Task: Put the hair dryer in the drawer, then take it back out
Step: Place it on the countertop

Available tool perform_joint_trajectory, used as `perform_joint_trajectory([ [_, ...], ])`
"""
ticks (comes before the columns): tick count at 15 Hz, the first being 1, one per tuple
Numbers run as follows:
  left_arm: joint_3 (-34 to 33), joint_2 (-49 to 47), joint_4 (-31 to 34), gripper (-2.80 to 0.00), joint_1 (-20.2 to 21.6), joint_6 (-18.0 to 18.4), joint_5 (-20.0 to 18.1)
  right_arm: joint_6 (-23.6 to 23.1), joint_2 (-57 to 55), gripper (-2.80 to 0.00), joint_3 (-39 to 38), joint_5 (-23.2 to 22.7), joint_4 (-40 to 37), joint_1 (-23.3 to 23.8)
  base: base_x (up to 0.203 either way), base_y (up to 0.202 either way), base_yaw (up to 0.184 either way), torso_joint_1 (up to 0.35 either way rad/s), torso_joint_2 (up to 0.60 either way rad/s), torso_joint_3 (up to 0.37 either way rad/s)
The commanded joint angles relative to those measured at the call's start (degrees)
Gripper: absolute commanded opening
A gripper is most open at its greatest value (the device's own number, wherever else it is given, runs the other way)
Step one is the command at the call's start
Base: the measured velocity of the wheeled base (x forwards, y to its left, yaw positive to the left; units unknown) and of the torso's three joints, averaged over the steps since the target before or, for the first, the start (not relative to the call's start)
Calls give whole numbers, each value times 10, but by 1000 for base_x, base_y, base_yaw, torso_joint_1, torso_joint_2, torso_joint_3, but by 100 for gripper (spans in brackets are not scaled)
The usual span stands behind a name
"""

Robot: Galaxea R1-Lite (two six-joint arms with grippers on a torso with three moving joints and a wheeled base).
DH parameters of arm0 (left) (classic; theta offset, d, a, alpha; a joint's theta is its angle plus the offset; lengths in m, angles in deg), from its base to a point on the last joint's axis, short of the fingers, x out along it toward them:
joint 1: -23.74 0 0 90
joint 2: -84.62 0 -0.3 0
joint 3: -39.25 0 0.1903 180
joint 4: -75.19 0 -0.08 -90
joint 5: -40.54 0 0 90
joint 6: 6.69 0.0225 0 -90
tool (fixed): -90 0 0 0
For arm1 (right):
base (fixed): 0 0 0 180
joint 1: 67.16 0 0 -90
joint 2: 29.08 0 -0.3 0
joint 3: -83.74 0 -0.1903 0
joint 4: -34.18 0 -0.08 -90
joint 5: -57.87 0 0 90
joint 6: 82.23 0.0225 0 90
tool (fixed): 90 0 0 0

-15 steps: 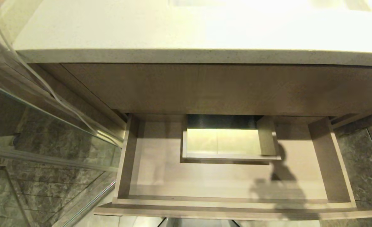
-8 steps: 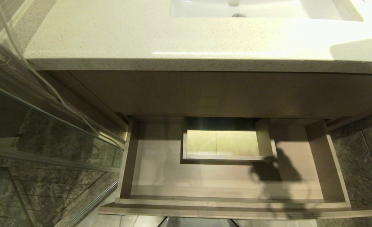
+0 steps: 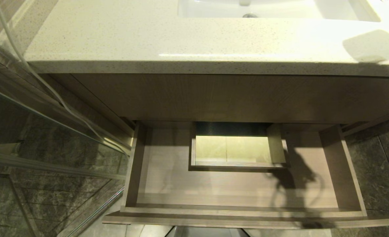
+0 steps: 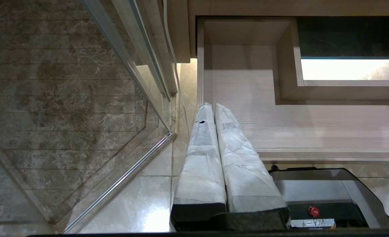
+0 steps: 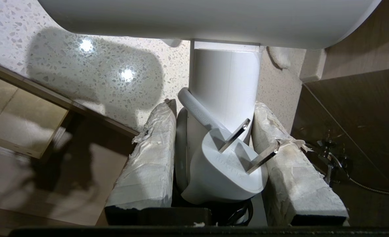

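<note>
The drawer stands pulled out under the countertop, its pale floor bare except for shadows. The white hair dryer is out of the head view. In the right wrist view my right gripper is shut on its handle, with the thick barrel across the fingertips. The white plug and cord sit between the padded fingers. The dryer hangs out to the right, beyond the drawer. My left gripper is shut and empty, parked low by the drawer's left front corner.
A boxed cutout rises in the drawer's back middle. A sink basin is set in the speckled countertop. A glass shower panel and a white cable stand at the left. My own base is below the drawer front.
The head camera tilted up, bringing the sink into view. The dryer's shadow shifted on the drawer floor's right side, and a shadow appeared and grew on the counter at the right.
</note>
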Motion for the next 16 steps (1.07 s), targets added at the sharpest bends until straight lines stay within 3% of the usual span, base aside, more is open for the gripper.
perform_joint_trajectory([
  [1, 0, 0, 0, -280, 0, 0, 0, -2, -1, -280, -1, -2, -5, 0, 0, 0, 0, 0, 0, 0],
  [5, 0, 0, 0, -280, 0, 0, 0, -2, -3, -280, 1, -7, 0, 0, 0, 0, 0, 112, 0, 117],
  [7, 0, 0, 0, -280, 0, 0, 0, -3, -5, -280, 1, -38, -5, -1, 0, 0, 0, 302, -12, 287],
  [11, 0, 0, 0, -280, 0, 0, 0, -53, -3, -280, 1, -69, -9, -4, 0, 0, 0, 309, -37, 270],
  [12, -1, 0, 0, -280, 0, 0, 0, -50, -5, -280, 1, -95, -9, -7, 0, 0, 0, 127, -10, 117],
  [14, 0, 0, 0, -280, -1, 0, 0, -59, -11, -280, 1, -193, -19, -11, 0, 0, 0, 60, -12, 54],
  [16, -1, 0, 0, -280, -1, 0, 0, -113, -17, -280, 1, -272, -77, -23, 0, 0, 0, 11, -1, 16],
])
